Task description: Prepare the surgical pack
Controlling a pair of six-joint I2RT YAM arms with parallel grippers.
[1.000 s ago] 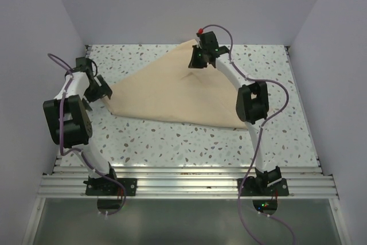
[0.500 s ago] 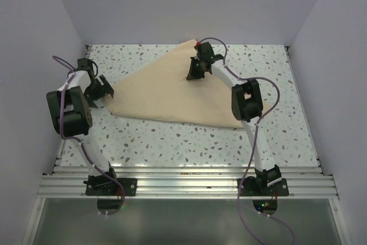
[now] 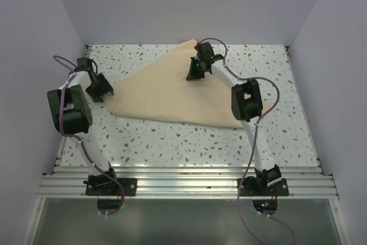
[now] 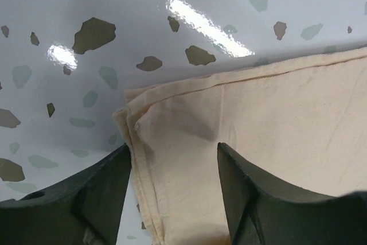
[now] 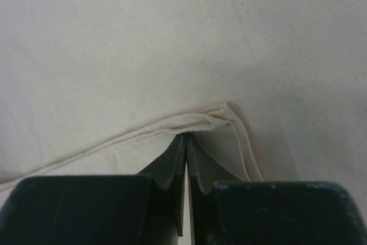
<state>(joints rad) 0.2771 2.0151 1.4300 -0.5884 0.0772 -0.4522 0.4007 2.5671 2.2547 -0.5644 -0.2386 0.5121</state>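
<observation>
The surgical pack shows only as a large beige cloth (image 3: 172, 93) lying folded in a rough triangle on the speckled table (image 3: 172, 142). No tray, instruments or gauze can be seen. My left gripper (image 3: 105, 89) is at the cloth's left corner, low over the table. In the left wrist view the left gripper (image 4: 172, 148) stands open, with the layered corner of the cloth (image 4: 275, 113) between its fingers, which are not pressing it. My right gripper (image 3: 194, 75) is over the cloth's far part. The right wrist view shows this gripper (image 5: 186, 137) shut on a folded hem of the cloth (image 5: 172, 44).
Pale walls close the table in at the left (image 3: 34, 55), back and right (image 3: 338, 55). A ribbed aluminium rail (image 3: 183, 185) runs along the near edge by the arm bases. Purple cables (image 3: 252, 199) hang off both arms.
My left gripper has moved in onto the cloth's left corner and its jaws have narrowed. My right gripper has drawn its pinched hem a little nearer, its elbow folding in.
</observation>
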